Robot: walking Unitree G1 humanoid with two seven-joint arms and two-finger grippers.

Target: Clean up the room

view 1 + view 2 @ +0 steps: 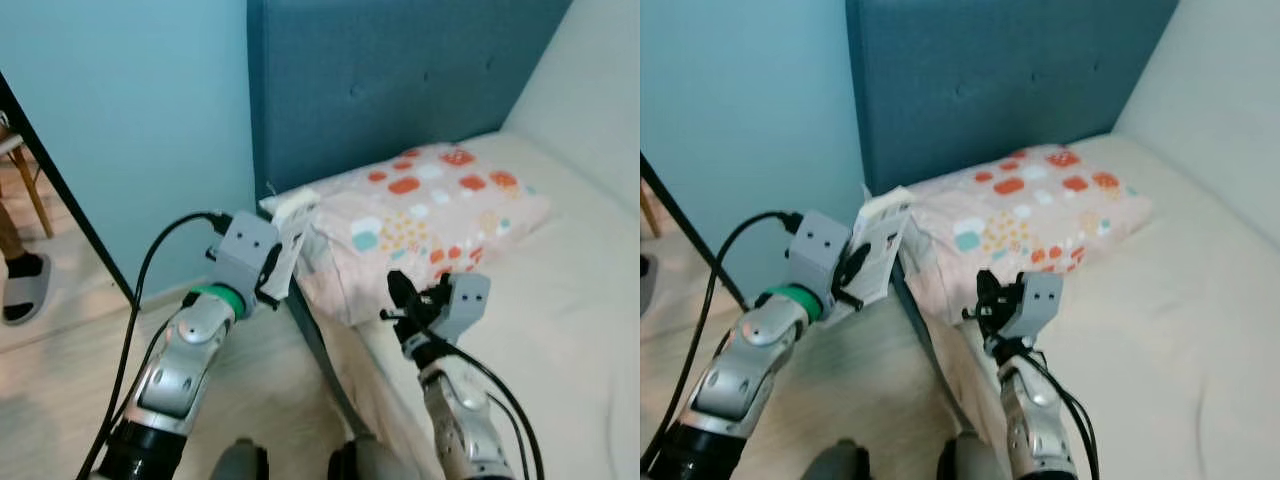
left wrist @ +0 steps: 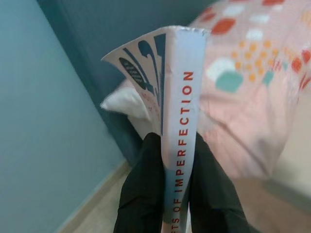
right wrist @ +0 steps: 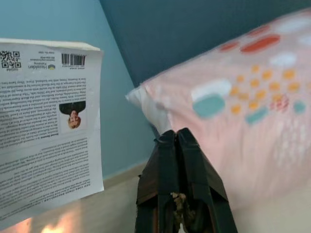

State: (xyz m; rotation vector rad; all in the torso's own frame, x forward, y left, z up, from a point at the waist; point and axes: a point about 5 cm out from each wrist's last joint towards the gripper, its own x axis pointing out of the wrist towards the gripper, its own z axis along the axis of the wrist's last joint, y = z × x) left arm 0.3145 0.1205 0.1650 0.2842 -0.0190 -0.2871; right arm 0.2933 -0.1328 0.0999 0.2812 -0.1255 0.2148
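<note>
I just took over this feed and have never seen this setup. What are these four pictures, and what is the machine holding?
It is a humanoid robot with two silver arms, each ending in a hand with two black fingers. The two wide pictures come from cameras in its head, looking down at its own arms. The other two come from cameras on its wrists, looking along the fingers.

The left hand is shut on a thin white paperback book with red spine lettering, held beside the bed's edge. The right hand has its fingers pressed together on nothing and hovers near the pink pillow with orange and teal spots. That pillow lies on the cream mattress, against the dark blue padded headboard.
</note>
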